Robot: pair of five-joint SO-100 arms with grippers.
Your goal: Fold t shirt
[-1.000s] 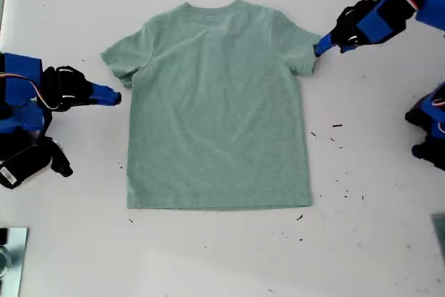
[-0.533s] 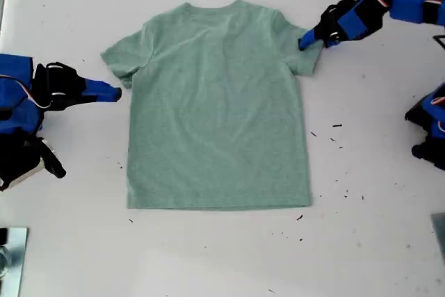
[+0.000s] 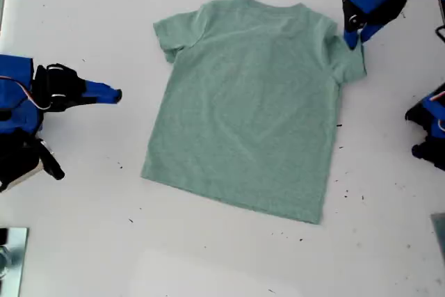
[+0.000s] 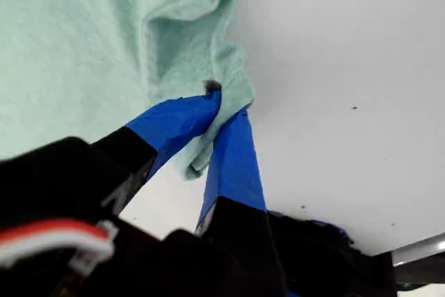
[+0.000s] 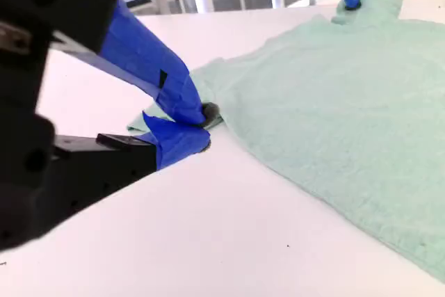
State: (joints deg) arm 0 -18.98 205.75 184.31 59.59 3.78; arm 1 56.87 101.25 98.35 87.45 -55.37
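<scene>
The sage-green t shirt [image 3: 250, 102] lies flat and skewed on the white table, its neck toward the exterior view's top. My first gripper [image 3: 351, 38] is at the sleeve on the exterior view's right. In the first wrist view it [image 4: 226, 106] is shut on the bunched sleeve hem of the t shirt [image 4: 83, 33]. My second gripper [image 3: 117, 94] rests at the exterior view's left, apart from the other sleeve. In the second wrist view its blue tips [image 5: 198, 126] are together with nothing between them, and the t shirt [image 5: 334, 102] spreads beyond them.
Blue and black arm bases stand at the exterior view's left edge [image 3: 17, 123] and right edge [image 3: 431, 126]. A metal piece [image 3: 10, 259] sits in the exterior view's lower left corner. Small dark specks [image 3: 344, 193] dot the table beside the hem.
My first gripper rose toward the exterior view's top right with the sleeve. The whole shirt slid right, turned askew and left the second gripper's side. The second gripper stayed put.
</scene>
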